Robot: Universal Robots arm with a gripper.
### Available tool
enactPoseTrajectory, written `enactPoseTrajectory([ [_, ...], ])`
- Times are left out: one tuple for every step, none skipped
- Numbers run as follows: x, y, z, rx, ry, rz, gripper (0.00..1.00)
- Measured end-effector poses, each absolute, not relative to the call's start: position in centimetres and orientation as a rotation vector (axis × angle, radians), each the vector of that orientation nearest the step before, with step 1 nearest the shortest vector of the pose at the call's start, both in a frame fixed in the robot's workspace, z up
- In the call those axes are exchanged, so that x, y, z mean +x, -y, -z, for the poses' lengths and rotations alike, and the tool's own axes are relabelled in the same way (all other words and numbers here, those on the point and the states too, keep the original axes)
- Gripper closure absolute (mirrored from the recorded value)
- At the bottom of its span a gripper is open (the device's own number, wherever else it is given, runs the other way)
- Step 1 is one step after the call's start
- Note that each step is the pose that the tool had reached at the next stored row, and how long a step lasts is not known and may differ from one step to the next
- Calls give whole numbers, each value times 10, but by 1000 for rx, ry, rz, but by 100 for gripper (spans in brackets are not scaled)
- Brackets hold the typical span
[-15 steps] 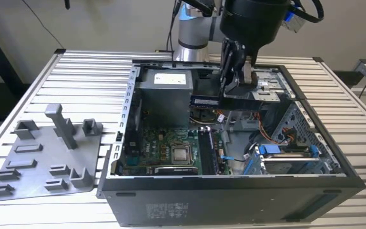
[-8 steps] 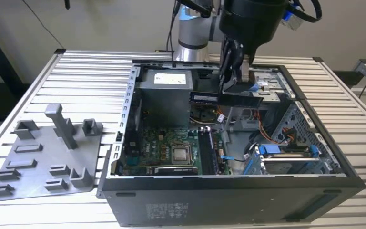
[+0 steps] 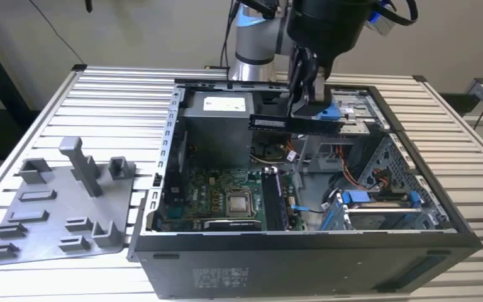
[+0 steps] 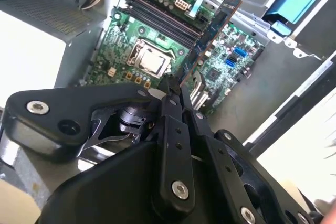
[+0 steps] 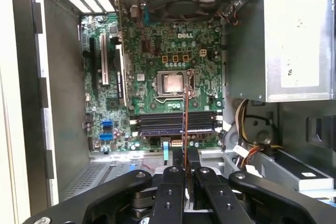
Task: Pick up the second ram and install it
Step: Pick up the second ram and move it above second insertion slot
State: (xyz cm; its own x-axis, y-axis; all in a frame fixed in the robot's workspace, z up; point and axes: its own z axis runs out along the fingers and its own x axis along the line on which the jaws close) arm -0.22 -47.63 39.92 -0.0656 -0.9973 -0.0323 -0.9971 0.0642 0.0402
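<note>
My gripper (image 5: 186,162) is clamped on the second ram (image 5: 185,114); my arm hangs straight down over the open case's (image 3: 309,264) motherboard (image 5: 152,56).

1. The case (image 3: 309,264) lies open upward, leaving free room above the motherboard (image 3: 216,201) at the centre of the exterior view.
2. The power supply (image 3: 216,123) walls the far side — the drive cage (image 3: 376,211) and cables (image 3: 342,181) crowd the exterior view's right.
3. The gripper (image 3: 310,113), clamped on the second ram (image 3: 271,123), hangs in clear air over the case.
4. The memory slots (image 5: 176,123) lie open from above.
</note>
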Motion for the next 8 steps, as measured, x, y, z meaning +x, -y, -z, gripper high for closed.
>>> enactPoseTrajectory([
  [-2,474,-399,2145,2289,81,86],
  [-2,472,-399,2145,2288,81,86],
  [-2,470,-399,2147,2287,80,86],
  [-2,468,-399,2148,2286,80,86],
  [-2,466,-398,2150,2285,80,86],
  [-2,465,-398,2152,2283,79,86],
  [-2,463,-398,2154,2281,79,86],
  [-2,461,-398,2156,2280,79,86],
])
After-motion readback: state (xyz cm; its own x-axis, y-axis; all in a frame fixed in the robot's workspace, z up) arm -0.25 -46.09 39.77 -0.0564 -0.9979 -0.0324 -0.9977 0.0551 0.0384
